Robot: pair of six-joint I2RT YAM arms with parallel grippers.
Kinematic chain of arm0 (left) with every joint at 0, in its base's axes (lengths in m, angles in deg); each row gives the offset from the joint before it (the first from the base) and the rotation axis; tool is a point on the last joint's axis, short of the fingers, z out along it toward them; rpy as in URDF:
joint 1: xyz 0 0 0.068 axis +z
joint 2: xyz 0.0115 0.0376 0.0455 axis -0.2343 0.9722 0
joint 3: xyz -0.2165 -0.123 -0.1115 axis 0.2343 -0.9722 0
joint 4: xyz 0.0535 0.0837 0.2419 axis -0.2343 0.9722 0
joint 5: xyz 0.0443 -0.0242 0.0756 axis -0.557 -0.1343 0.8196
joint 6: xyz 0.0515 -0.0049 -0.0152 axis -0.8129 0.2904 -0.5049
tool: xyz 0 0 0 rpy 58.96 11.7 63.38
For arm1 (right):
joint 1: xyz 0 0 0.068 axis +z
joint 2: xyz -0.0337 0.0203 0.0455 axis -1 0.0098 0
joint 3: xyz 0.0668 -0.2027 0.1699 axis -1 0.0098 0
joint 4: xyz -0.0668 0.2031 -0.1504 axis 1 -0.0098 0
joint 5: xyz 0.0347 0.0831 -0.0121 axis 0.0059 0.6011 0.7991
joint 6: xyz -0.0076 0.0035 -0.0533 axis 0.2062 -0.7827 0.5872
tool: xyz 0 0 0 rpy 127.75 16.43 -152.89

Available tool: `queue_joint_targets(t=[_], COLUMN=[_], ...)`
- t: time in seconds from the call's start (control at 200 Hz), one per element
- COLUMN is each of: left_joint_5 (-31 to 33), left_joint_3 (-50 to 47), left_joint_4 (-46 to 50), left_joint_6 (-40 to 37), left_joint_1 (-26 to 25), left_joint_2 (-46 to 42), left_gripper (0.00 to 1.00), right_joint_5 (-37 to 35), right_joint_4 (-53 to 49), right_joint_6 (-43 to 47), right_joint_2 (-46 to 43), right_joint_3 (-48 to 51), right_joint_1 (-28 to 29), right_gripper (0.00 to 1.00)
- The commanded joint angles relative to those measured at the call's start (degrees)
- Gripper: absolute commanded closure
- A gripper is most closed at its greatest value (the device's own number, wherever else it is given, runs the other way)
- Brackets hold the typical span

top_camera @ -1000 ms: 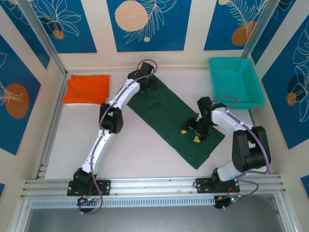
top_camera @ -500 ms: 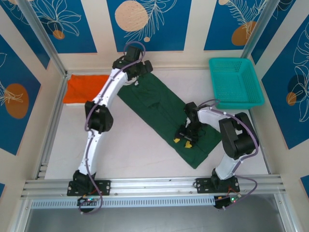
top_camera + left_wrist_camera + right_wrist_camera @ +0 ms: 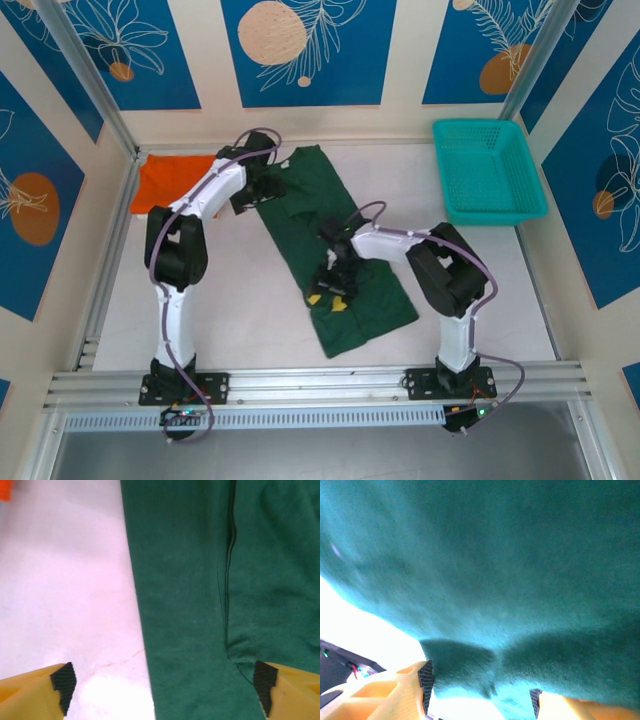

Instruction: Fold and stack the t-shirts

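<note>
Green cloth takes up the middle of the white desk [image 3: 250, 290]: the green shirt [image 3: 300, 225] lies flat in a long slanted strip, its far end near the back wall and its near end toward the front rail. The orange shirt [image 3: 165, 185] sits folded in the far left corner, well apart from the green one's near end and partly covered by the left arm. A teal basket [image 3: 490, 165] stands in the far right corner, away from both shirts.

The left end effector [image 3: 268, 188] is at the far left edge of the green shirt. From the left wrist camera its fingers [image 3: 30, 695] are spread wide with nothing held. One black pad is over bare desk and the other over the cloth, and the shirt's straight edge runs between them. A seam runs down the fabric near the right pad, and a sliver of orange shows in the top left corner.

The right end effector [image 3: 328, 300] is low over the near half of the green shirt, its yellow tips a little apart. From the right wrist camera the cloth is very close and blurred. The fingers [image 3: 405, 690] are partly closed with a shadowed fold of green cloth between them, but I cannot tell whether they actually pinch it.
</note>
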Motion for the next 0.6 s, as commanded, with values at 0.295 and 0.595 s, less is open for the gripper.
queue_joint_targets(t=[0.295, 0.595], left_joint_5=[-5.4, -14.5], left_joint_3=[20.5, 43.3], left_joint_4=[4.3, 3.0], left_joint_6=[-3.2, -2.9], left_joint_1=[-2.4, -2.4], left_joint_2=[23.4, 39.7], left_gripper=[0.17, 0.17], right_joint_5=[0.1, 3.0], right_joint_4=[4.2, 7.2], right_joint_6=[3.5, 3.1], right_joint_2=[4.3, 9.2], right_joint_3=[-2.2, -6.9], right_joint_1=[8.2, 8.2], right_gripper=[0.43, 0.43])
